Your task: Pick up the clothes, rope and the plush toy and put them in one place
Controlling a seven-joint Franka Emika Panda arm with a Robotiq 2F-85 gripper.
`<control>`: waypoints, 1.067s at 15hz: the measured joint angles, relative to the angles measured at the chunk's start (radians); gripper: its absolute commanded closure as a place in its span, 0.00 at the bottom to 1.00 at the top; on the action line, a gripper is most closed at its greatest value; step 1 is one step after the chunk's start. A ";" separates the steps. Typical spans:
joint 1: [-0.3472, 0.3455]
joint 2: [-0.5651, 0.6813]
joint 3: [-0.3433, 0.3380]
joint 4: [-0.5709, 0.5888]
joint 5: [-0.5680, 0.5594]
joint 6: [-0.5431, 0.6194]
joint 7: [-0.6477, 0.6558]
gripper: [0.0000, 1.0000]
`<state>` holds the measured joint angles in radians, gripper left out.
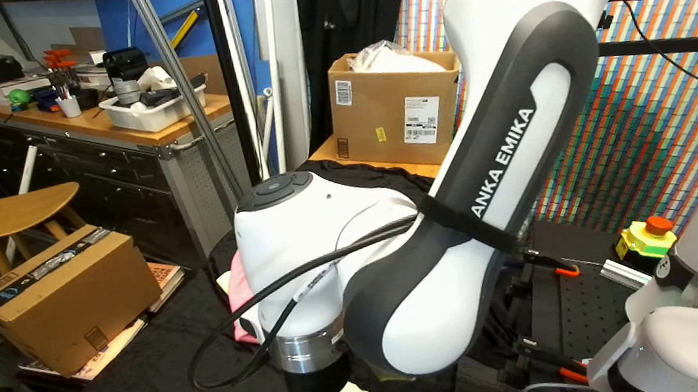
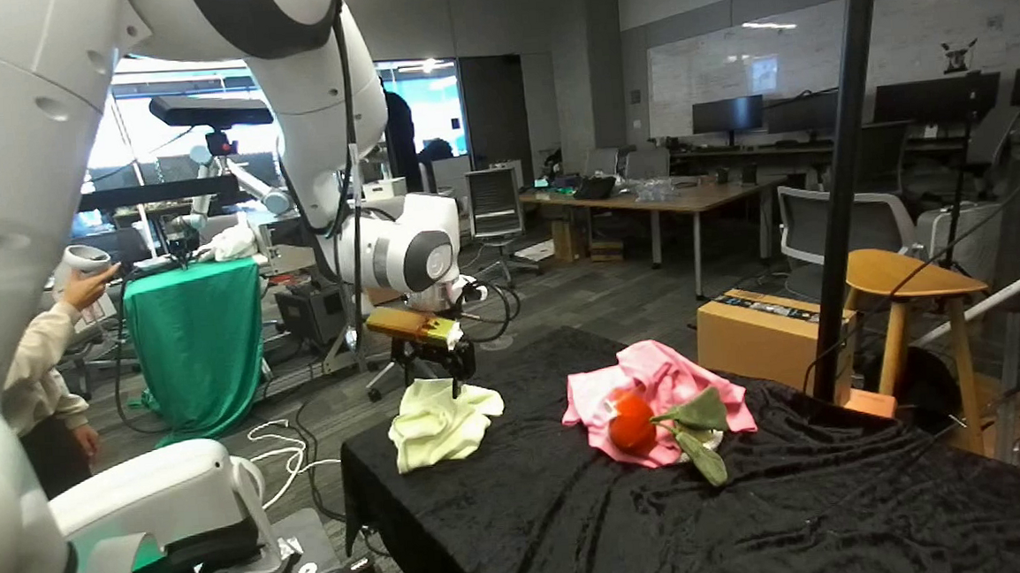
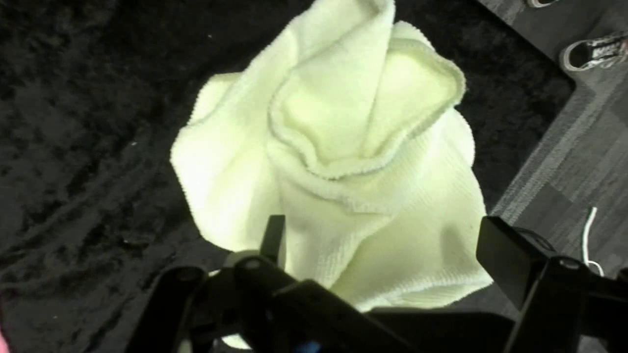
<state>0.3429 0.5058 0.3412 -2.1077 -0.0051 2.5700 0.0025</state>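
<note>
One yellow cloth (image 3: 324,162), crumpled on the table (image 2: 578,530) below your gripper (image 3: 382,240), fingers (image 3: 505,255) spread and holding nothing; probably light, soft, limp, so you might best pinch a bunched middle fold (image 3: 338,196) deeply.

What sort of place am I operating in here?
Most likely a robotics lab in an office-like building, judging by the red-and-yellow emergency stop, the wooden-topped workbench and the wall whiteboard.
</note>
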 measured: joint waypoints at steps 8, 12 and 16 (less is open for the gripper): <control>-0.025 0.033 0.018 0.006 0.060 0.072 -0.082 0.00; -0.023 0.066 0.017 0.003 0.054 0.098 -0.090 0.00; -0.015 0.093 0.017 0.002 0.054 0.109 -0.090 0.10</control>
<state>0.3281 0.5988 0.3583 -2.1061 0.0484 2.6787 -0.0871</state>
